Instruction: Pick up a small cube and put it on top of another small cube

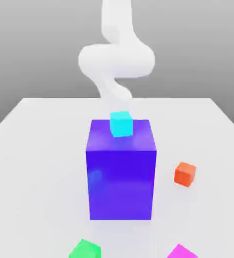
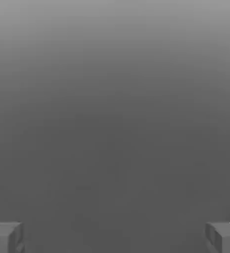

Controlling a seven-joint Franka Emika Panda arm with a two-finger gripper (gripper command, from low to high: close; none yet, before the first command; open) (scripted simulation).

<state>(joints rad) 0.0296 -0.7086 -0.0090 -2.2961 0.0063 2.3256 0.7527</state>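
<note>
Cubes lie below and ahead of my arm; my claw, fingers apart, grips nothing.

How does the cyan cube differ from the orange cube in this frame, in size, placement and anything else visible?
The cyan cube sits on top of the large blue block, near its far edge; the orange cube rests on the white table, apart from the block on the exterior view's right. The cyan cube faces the camera squarely; the orange cube is turned at an angle. Colour differs. Both are small cubes of seemingly similar size, and neither is held.
</note>
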